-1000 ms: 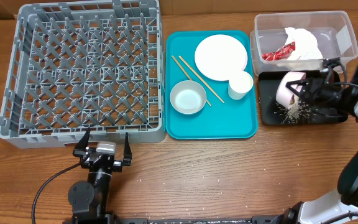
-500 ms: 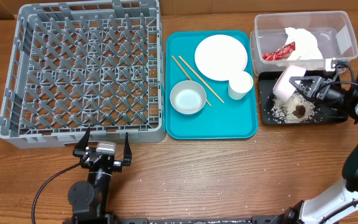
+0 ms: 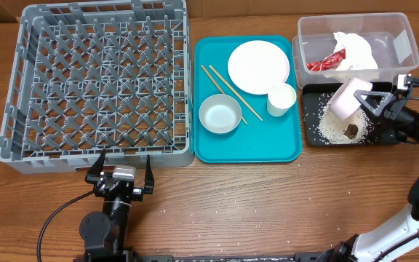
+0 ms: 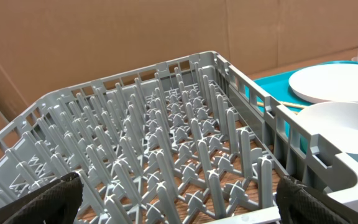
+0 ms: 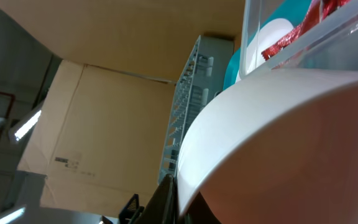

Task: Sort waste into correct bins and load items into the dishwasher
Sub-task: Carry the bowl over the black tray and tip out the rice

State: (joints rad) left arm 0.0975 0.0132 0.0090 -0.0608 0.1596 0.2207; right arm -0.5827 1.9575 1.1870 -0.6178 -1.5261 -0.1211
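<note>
Brown wooden tabletop ran under everything. At its near edge, toward the left, we saw the left gripper parked with fingers spread and holding nothing, just short of the grey dish rack. Farther back, along the right edge, the right gripper was clenched on the pink bowl, which hung tipped above the black tray. The rice and the brown lump lay in that tray. We judged the bowl light, rigid and smooth, so probably slippery. A pinch across its rim, one finger inside and one outside, seemed the sensible hold. At the far right corner the clear tub held the napkin and the red wrapper. Against half a second earlier, the bowl had swung toward the right edge, uncovering more of the rice. The left arm had not moved.
</note>
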